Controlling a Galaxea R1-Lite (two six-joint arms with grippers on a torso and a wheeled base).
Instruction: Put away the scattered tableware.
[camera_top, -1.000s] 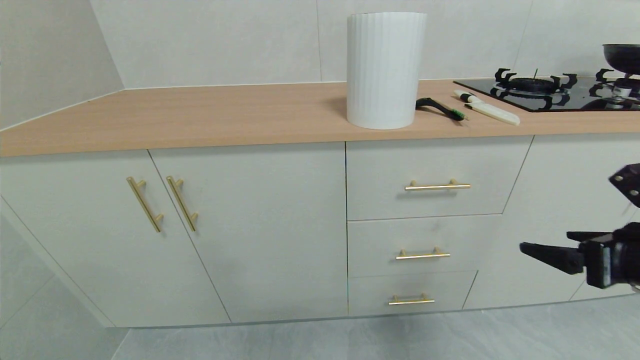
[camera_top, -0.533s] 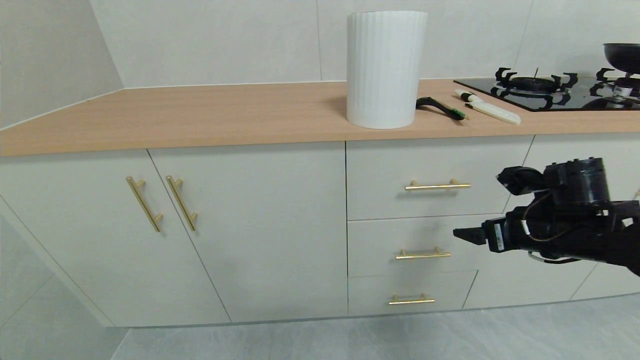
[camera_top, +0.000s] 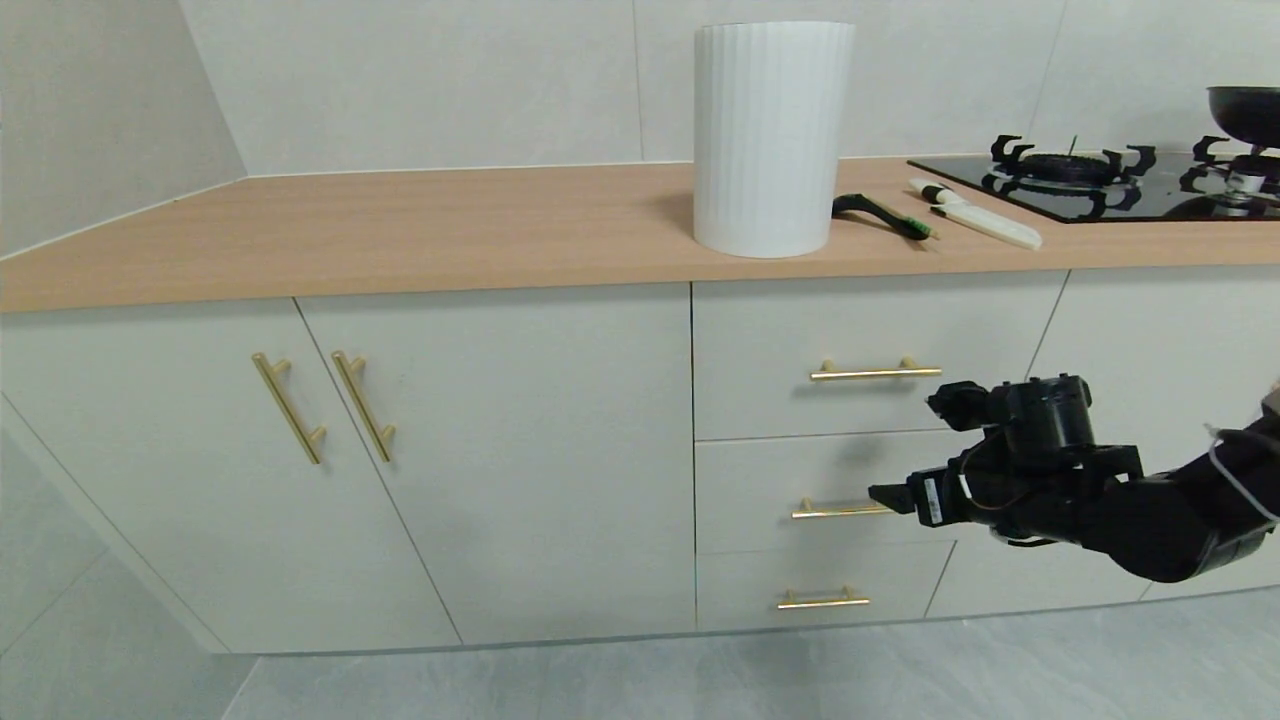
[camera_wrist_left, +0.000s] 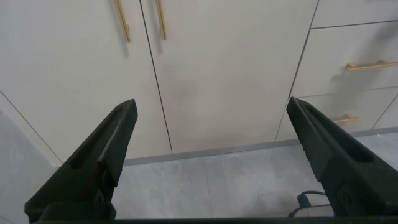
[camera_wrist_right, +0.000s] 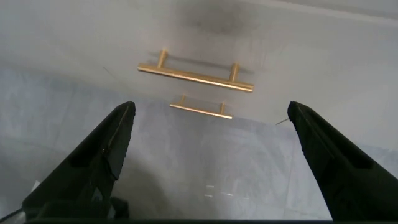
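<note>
The white knife (camera_top: 975, 222) and black-handled tool (camera_top: 880, 214), lying on the countertop (camera_top: 450, 225) while the right gripper (camera_wrist_right: 211, 111), near the middle drawer handle (camera_top: 840, 511), and left gripper (camera_wrist_left: 211, 102) are held spread, are judged light, stiff, best taken by their handles

The head camera stands back from the cabinets and looks forward and down, taking in the surface (camera_top: 400, 230), the doors (camera_top: 330, 450), the drawers (camera_top: 850, 420) and a strip of floor (camera_top: 700, 680). The left wrist camera sits behind the left pincer (camera_wrist_left: 210, 106) and looks out between its spread fingers. It is low and fairly near, facing the doors and the floor, with two drawer handles (camera_wrist_left: 372, 65) at the edge. The right wrist camera looks out between the spread fingers of the right pincer (camera_wrist_right: 210, 107), close to the drawers, at two drawer handles and the floor below. All three views share the lower drawers and the floor.
</note>
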